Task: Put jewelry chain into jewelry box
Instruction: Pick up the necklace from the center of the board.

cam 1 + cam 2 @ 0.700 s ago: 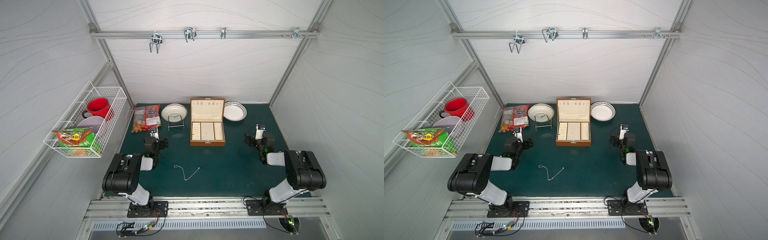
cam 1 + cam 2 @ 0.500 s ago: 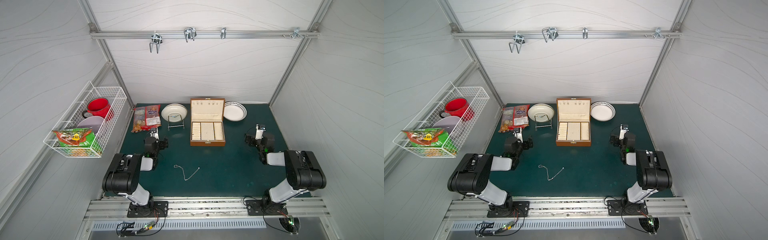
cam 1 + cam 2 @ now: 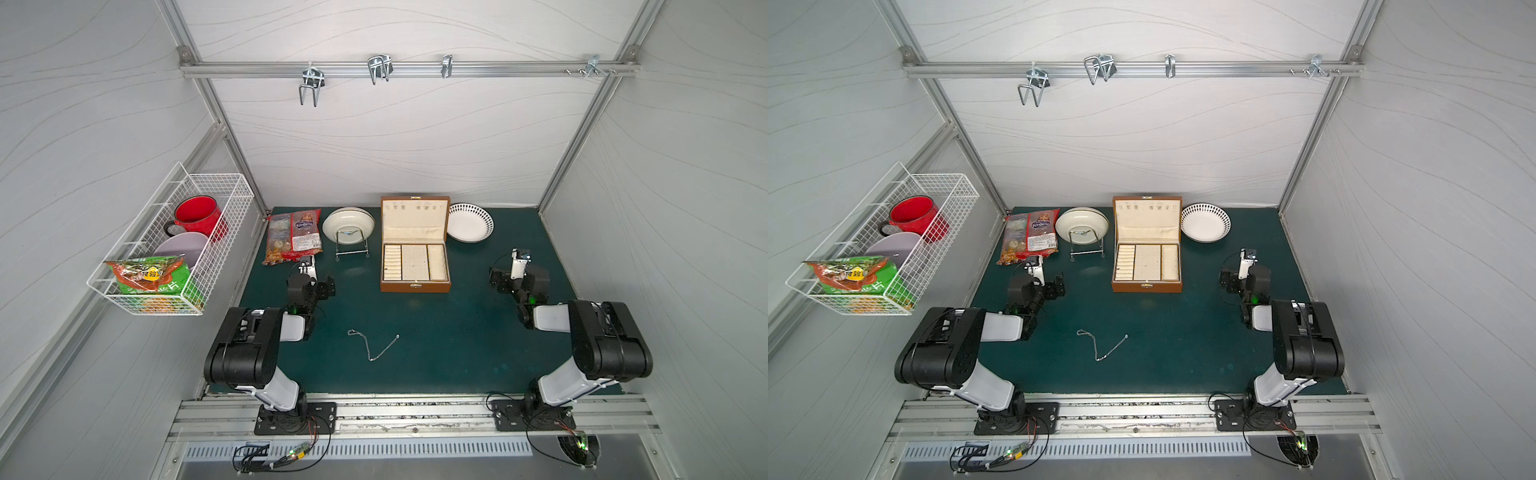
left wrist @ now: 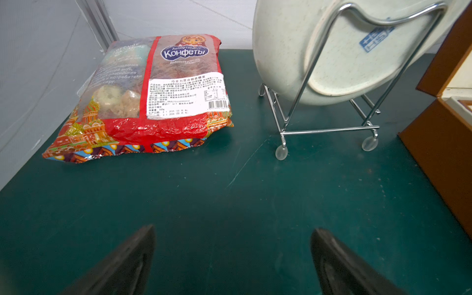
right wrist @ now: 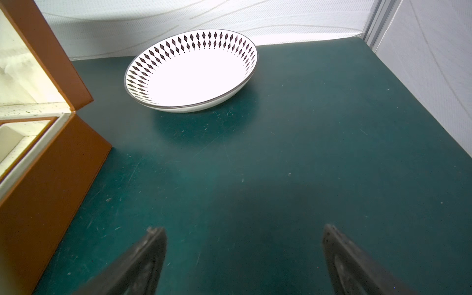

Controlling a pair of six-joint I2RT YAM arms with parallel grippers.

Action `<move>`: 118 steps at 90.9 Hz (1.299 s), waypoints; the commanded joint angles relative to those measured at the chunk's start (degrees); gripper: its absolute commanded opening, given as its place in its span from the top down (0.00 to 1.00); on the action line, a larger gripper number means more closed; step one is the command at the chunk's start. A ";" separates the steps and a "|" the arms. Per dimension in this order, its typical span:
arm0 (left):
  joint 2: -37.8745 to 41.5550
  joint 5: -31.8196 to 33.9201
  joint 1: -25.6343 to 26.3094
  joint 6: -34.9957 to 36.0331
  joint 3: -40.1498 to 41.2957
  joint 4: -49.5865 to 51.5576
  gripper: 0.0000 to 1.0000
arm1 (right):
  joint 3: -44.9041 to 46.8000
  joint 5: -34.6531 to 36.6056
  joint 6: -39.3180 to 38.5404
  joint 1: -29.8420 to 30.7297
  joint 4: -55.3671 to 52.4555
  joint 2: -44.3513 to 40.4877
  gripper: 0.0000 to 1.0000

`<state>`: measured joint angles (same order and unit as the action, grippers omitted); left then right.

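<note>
Lying on the green tabletop (image 3: 449,345), well apart from the open brown wooden jewelry box (image 3: 414,286), the thin silver jewelry chain (image 3: 371,358) awaits spread, empty left fingers (image 4: 132,260) and right fingers (image 5: 145,255), whose pinch may skid off fine links.

One jewelry chain (image 3: 370,358), one jewelry box (image 3: 415,286)

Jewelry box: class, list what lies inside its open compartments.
The jewelry box stands open: ring rolls, two cream compartments and lid hooks, all seemingly bare. The jewelry chain lies outside, on the mat in front. The depths of the ring-roll slots cannot be seen.
</note>
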<state>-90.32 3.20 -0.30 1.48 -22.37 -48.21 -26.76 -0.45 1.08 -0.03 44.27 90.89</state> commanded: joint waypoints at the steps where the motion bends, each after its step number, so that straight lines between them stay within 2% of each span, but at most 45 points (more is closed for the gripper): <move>1: 1.44 -1.62 -0.58 -0.24 -1.45 -0.41 0.00 | 0.75 0.37 0.60 -0.40 -1.05 -1.61 0.01; 29: 1.63 -4.21 -2.08 -1.12 -1.89 1.00 0.00 | 0.85 0.01 0.71 -0.69 -0.60 -1.72 0.01; 34: 1.79 -4.17 -2.08 -1.07 -1.76 0.91 0.00 | 1.12 4.21 1.25 0.17 -0.45 -3.05 0.01; 38: 2.52 -3.23 -2.01 -1.39 -2.01 1.16 0.00 | -0.17 7.46 1.55 1.01 -6.95 -6.34 0.01; 42: 4.54 -0.87 -1.99 -2.24 -4.19 5.86 0.00 | -2.62 9.58 2.87 1.25 -13.81 -9.58 0.01; 46: 6.59 2.19 -2.01 -3.05 -7.61 15.87 0.00 | -4.35 12.67 4.60 1.30 -18.96 -12.25 0.01; 53: 8.56 8.67 -1.96 -5.93 -14.22 29.54 0.00 | -4.75 15.03 7.08 1.39 -22.02 -16.51 0.01; 62: 12.75 15.71 -1.99 -14.03 -17.58 41.55 0.00 | -4.66 16.53 14.22 1.39 -25.81 -21.64 0.01; 68: 16.18 17.57 -1.99 -19.51 -19.20 48.02 0.00 | -5.94 16.85 21.04 1.35 -30.60 -24.49 0.01; 75: 20.89 17.29 -1.99 -25.25 -20.60 55.50 0.00 | -9.60 19.32 30.76 1.35 -40.37 -26.96 0.01; 80: 23.61 17.22 -1.99 -30.49 -22.20 61.64 0.00 | -12.19 20.43 34.16 1.19 -46.41 -28.01 0.01; 89: 25.47 12.53 -1.99 -33.62 -26.30 72.82 0.00 | -14.63 19.67 34.38 1.20 -50.21 -28.67 0.01; 97: 27.32 6.11 -1.99 -34.08 -27.78 78.62 0.00 | -15.81 16.23 34.59 1.78 -51.98 -29.49 0.01; 101: 28.56 3.18 -1.53 -34.01 -28.12 80.91 0.03 | -16.46 14.48 34.33 2.82 -52.73 -29.58 0.01; 109: 30.78 1.87 1.65 -33.43 -28.73 85.79 0.07 | -18.27 11.53 32.42 5.77 -54.26 -29.36 0.01; 118: 32.22 2.59 6.91 -33.10 -29.56 92.44 0.10 | -21.14 9.46 28.33 11.81 -56.51 -28.88 0.01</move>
<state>-60.12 8.51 1.63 -30.65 -49.08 33.47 -44.45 13.23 32.91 6.68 -7.16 62.19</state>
